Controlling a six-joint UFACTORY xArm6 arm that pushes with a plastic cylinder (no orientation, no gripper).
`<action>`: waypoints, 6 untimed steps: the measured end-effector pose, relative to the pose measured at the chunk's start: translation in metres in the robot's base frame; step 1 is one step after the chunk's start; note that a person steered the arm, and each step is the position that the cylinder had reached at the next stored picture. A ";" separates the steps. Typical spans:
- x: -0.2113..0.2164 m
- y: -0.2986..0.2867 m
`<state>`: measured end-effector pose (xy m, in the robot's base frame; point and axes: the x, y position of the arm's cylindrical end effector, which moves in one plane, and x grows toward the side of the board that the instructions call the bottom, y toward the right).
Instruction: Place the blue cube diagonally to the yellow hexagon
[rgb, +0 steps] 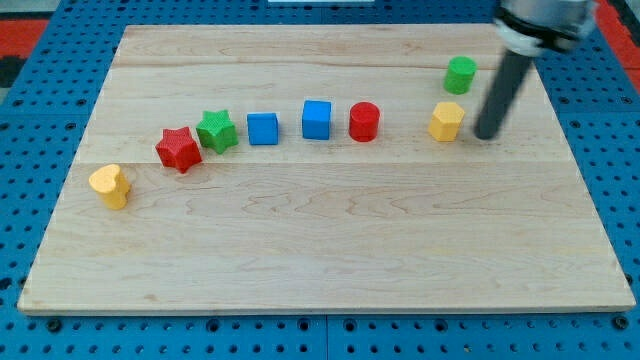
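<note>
The yellow hexagon (446, 121) sits at the view's upper right. Two blue cubes stand in the middle row: one (317, 119) left of the red cylinder (364, 122), the other (263, 128) further left. My tip (487, 135) rests on the board just right of the yellow hexagon, a small gap apart, far to the right of both blue cubes.
A green cylinder (461, 75) stands above the yellow hexagon. A green star (217, 131) and a red star (179, 149) touch at the view's left. A yellow heart-like block (110, 186) lies near the left edge of the wooden board (320, 260).
</note>
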<state>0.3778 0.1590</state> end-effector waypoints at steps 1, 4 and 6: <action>-0.048 -0.104; -0.014 0.007; -0.002 -0.133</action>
<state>0.3757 0.0257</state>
